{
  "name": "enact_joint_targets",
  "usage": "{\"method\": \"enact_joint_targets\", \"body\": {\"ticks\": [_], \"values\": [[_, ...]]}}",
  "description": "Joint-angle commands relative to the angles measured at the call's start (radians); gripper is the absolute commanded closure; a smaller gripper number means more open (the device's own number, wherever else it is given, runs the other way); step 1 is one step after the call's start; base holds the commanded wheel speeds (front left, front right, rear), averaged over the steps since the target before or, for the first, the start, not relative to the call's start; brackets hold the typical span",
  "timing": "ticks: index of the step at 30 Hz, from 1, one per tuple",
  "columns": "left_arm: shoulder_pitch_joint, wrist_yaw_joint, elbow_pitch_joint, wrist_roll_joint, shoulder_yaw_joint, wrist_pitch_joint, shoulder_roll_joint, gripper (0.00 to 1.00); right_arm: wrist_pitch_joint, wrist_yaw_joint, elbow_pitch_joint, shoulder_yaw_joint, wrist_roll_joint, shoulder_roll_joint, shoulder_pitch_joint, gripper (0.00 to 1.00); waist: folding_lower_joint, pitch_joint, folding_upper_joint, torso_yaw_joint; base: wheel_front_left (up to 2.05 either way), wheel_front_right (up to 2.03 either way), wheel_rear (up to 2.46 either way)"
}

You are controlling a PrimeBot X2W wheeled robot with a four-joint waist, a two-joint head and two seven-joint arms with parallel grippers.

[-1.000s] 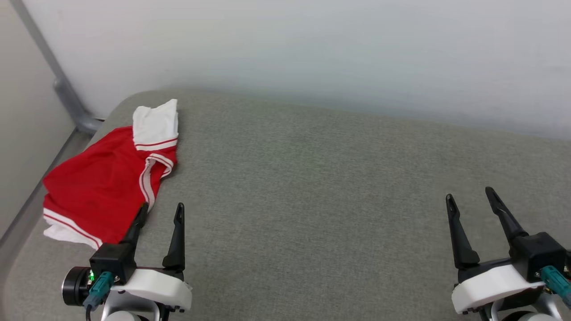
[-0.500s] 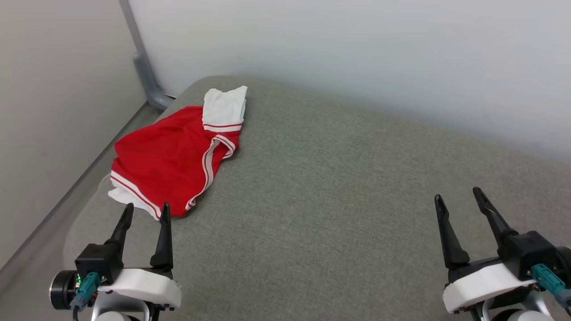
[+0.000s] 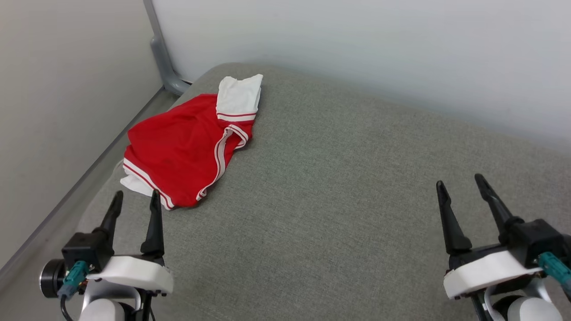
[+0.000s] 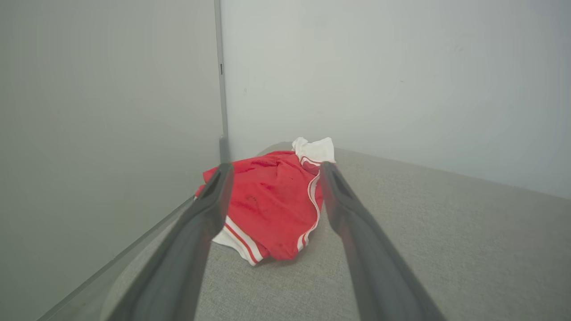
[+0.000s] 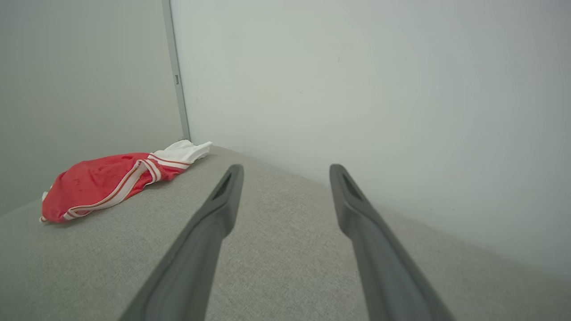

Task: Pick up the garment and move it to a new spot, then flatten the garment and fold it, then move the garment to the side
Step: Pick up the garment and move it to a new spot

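**A:** Note the position of the shirt [image 3: 178, 151].

**B:** It lies on the grey cushion [image 3: 339, 209], at the cushion's far left corner. It is loosely bunched, not spread flat. The red body runs along the cushion's left edge. One white sleeve [image 3: 238, 96] sits at the end nearest the cushion's back edge. Striped trim runs down the side facing the cushion's middle. A little white cloth shows from under the red at the end nearest the cushion's front.

**A:** Left gripper [image 3: 136, 193]?

**B:** It is above the cushion's near left corner, pointing toward the back edge. The jaws are spread wide with nothing between them. In the left wrist view the shirt shows between the two fingers [image 4: 196, 249], further along the cushion. A strip of grey cushion lies in front of the shirt's near hem. I see no contact.

**A:** Right gripper [image 3: 460, 180]?

**B:** It is over the cushion's near right part, well apart from the shirt. Its jaws are also wide apart and hold nothing. In the right wrist view grey cushion shows between the fingers, and the shirt lies off toward the cushion's left.

**A:** Surroundings?

**B:** A pale wall [image 3: 357, 44] runs behind the cushion's back edge. A grey post [image 3: 161, 53] stands just beyond the cushion's far left corner.
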Motion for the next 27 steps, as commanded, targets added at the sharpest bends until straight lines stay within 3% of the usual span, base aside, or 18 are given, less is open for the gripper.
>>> {"method": "enact_joint_targets", "body": {"ticks": [1,9,17,22,27], "values": [[-0.021,-0.002,0.001,-0.003,0.006,-0.003,0.006,0.0,0.005,-0.001,-0.008,-0.004,0.007,0.001,-0.022,0.0,0.0,0.023,0.0,-0.009,0.0,0.0,0.0],[-0.207,-0.012,0.07,-0.054,0.011,-0.003,0.038,0.0,0.043,-0.001,-0.068,0.001,-0.043,0.001,-0.126,0.0,0.0,0.166,0.0,-0.06,0.0,0.0,0.0],[-0.481,-0.018,0.218,-0.16,0.004,0.063,0.13,0.0,0.075,-0.001,-0.12,-0.018,-0.085,0.001,-0.188,0.0,0.0,0.304,0.0,-0.111,0.0,0.0,0.0],[-0.641,-0.019,0.311,-0.265,-0.047,0.156,0.222,0.0,0.08,-0.001,-0.146,-0.015,-0.1,0.001,-0.224,0.0,0.0,0.385,0.0,-0.146,0.0,0.0,0.0],[-0.755,-0.019,0.393,-0.401,-0.122,0.33,0.318,0.0,0.075,-0.001,-0.151,-0.005,-0.11,0.001,-0.264,0.0,0.0,0.453,0.0,-0.178,0.0,0.0,0.0]]}}
